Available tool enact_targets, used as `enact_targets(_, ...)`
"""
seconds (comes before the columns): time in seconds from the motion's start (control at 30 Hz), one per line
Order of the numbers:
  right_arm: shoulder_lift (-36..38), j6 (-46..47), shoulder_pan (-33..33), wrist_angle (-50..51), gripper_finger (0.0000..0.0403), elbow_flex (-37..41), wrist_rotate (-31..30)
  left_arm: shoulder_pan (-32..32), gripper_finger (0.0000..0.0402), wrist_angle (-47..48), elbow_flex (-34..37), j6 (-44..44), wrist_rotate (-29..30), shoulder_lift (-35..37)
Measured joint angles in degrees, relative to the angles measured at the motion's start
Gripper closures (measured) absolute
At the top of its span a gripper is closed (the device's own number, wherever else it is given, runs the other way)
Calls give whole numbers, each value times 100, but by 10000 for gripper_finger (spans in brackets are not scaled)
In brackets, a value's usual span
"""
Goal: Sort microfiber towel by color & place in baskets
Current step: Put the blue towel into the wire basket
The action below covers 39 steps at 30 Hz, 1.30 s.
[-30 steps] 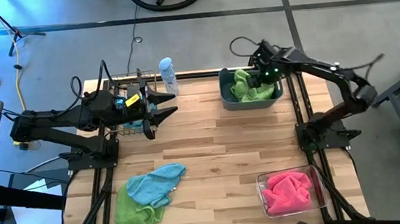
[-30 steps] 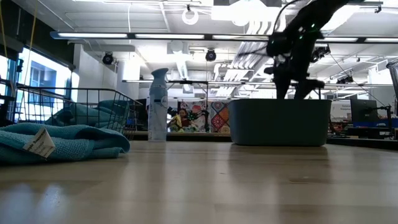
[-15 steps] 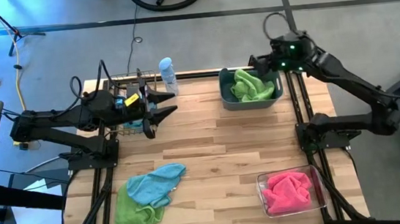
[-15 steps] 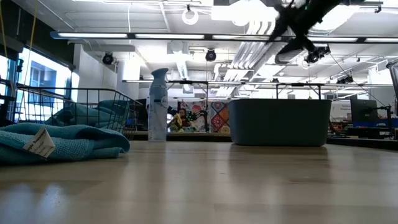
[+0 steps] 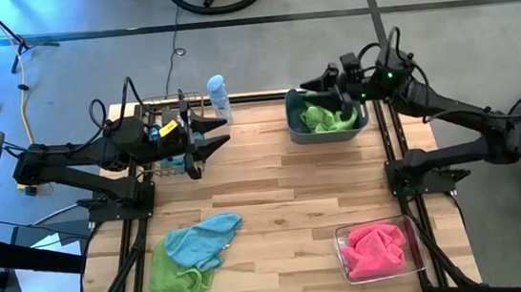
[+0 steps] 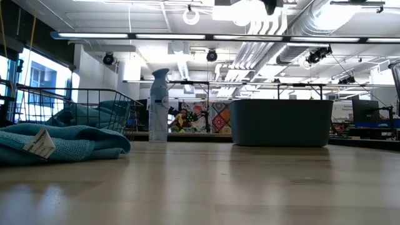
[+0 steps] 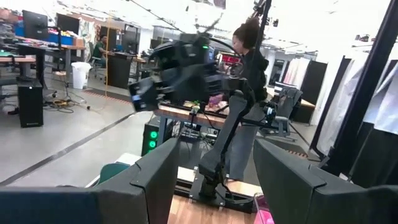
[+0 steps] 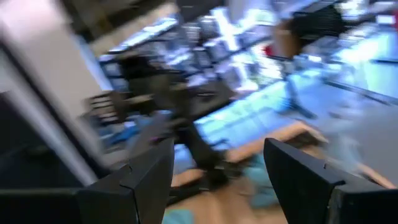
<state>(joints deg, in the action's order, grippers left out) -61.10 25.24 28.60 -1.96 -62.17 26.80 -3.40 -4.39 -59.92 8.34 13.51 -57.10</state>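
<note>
Towels are lying sorted and unsorted across a wooden table [image 5: 276, 202]. A lime green towel [image 5: 323, 116] is sitting inside the slate-blue tub [image 5: 328, 132] at the far right of the table. A pink towel [image 5: 378, 250] is filling the clear bin [image 5: 342, 234] at the near right corner. A light blue towel [image 5: 202, 240] is lying partly on top of another green towel [image 5: 170, 281] at the near left of the table, both outside any basket. In the low view the light blue towel shows at the left edge with a white tag [image 6: 41, 144] on it.

The right gripper [image 5: 317, 84] is hovering in the air over the far rim of the tub, its fingers spread apart and holding nothing. The left gripper [image 5: 213, 134] is waiting beside the black wire basket [image 5: 166, 136] at the far left, its fingers also spread apart and empty. Teal cloth is showing inside the wire basket in the low view. A pale spray bottle [image 5: 219, 97] is standing upright at the far edge, between the wire basket and the tub.

In the left wrist view, a person [image 7: 249, 112] is standing in the room beyond the table.
</note>
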Motion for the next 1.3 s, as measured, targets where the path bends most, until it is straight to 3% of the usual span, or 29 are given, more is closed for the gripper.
enact_targets(0.37,189,-229,-1532,16,160,0,-108,0,206,-64,2,56,60,0)
enact_targets(0.6,190,-1356,-2411,877,160,0,-1670,0,206,102,-2,55,60,86)
enact_targets(0.83,209,-1633,-2564,727,160,0,-2287,0,206,418,0,48,60,184)
enact_targets(1.3,205,-1666,-2562,728,160,0,-2364,0,206,536,-1,-51,60,181)
